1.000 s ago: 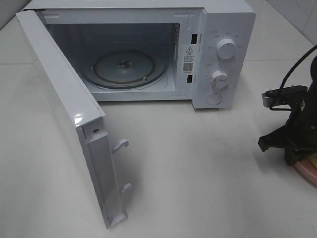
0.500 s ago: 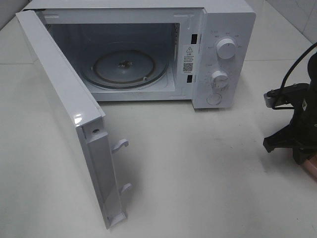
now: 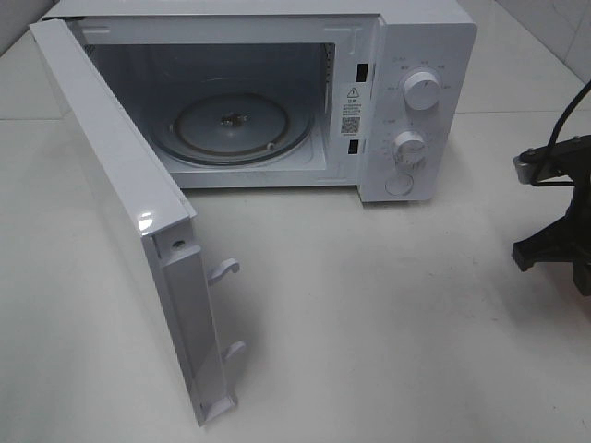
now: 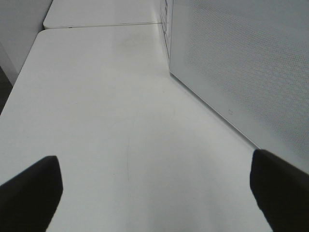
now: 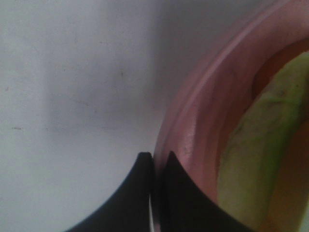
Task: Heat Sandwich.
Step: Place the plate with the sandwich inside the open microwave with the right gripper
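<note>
The sandwich (image 5: 256, 159) lies on the pink plate (image 5: 203, 111), only a pale green strip showing; its long axis cannot be told. The right end effector (image 5: 157, 158) pinches the plate's rim, toward the counter's (image 3: 369, 323) right edge, further right than a second ago. The left end effector (image 4: 154, 164) gapes wide, empty.

Blurred, edge-cropped sandwich (image 5: 253, 159), perhaps
</note>
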